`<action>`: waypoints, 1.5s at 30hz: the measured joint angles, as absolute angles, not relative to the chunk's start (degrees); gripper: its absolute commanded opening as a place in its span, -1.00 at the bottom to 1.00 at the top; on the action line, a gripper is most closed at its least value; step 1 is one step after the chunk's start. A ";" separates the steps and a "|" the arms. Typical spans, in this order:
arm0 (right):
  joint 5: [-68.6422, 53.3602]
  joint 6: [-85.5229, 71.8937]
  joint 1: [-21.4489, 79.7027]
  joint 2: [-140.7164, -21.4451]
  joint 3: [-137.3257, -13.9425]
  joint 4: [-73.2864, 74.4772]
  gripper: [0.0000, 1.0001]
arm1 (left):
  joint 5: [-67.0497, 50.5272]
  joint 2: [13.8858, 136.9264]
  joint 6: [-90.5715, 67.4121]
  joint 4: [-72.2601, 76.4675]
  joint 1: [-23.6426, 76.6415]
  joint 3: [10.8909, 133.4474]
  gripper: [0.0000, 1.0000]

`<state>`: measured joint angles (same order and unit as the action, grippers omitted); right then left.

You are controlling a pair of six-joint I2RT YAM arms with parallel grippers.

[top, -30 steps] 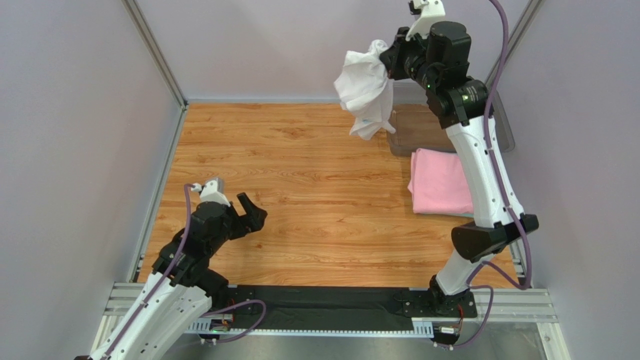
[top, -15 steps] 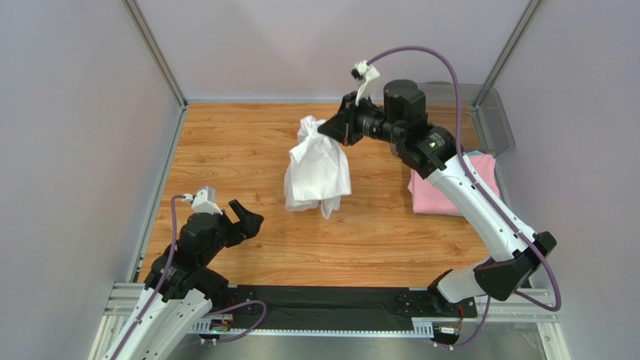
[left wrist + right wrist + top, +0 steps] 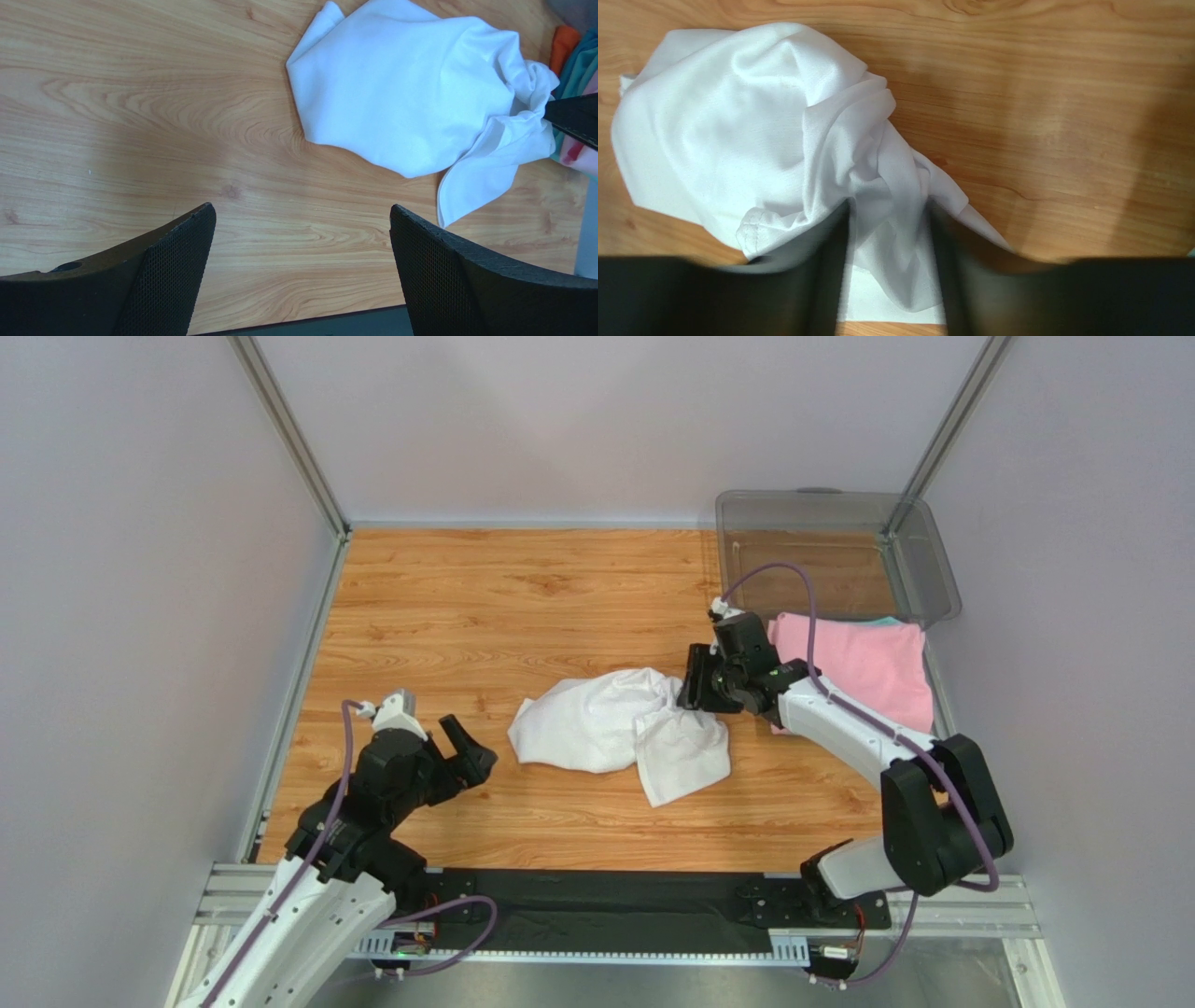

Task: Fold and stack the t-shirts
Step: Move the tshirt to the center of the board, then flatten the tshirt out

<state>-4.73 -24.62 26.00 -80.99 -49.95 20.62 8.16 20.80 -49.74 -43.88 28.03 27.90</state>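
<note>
You're partway through by my read. The pink t-shirt lies folded flat at the right side of the table, just in front of the clear bin. A thin teal edge peeks out along its far side, so I'd call that stack started, probably with a teal shirt under the pink one, though too little of it shows to be sure. The white t-shirt is the one in play, and it's nowhere near folded. It sits in a crumpled heap around the middle of the table, a rounded lump on the left and a loose flap trailing toward the near edge on the right. Your right gripper is down low at the heap's right end, between the white cloth and the pink one. The wrist view shows its fingers a little apart with a twisted ridge of white fabric running between them; whether they're pinching that ridge or letting it go, I can't tell. Your left gripper hovers just left of the heap, spread wide with nothing in it, not touching the cloth. So here's what I judge is left: spread the white shirt flat, find its sleeves and hem, fold it, then carry it over onto the pink one. I see nothing else in the bin from above, so this may well be the last shirt you have to handle.
</note>
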 measured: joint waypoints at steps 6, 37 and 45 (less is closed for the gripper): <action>2.59 -24.36 26.76 -80.93 -50.30 23.07 1.00 | 7.97 24.25 -49.80 -43.35 28.03 26.44 0.99; 9.91 -28.56 58.06 -84.38 -43.00 27.64 -0.25 | 4.69 36.80 -49.60 -31.51 28.03 23.62 0.99; 12.36 -30.35 58.06 -81.06 -40.99 29.08 -0.90 | 1.91 50.02 -49.41 -24.05 28.03 23.66 0.76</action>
<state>12.36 -30.35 58.06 -81.06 -40.99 29.08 1.91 50.02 -49.41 -24.05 28.03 23.66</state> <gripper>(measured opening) 0.094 0.942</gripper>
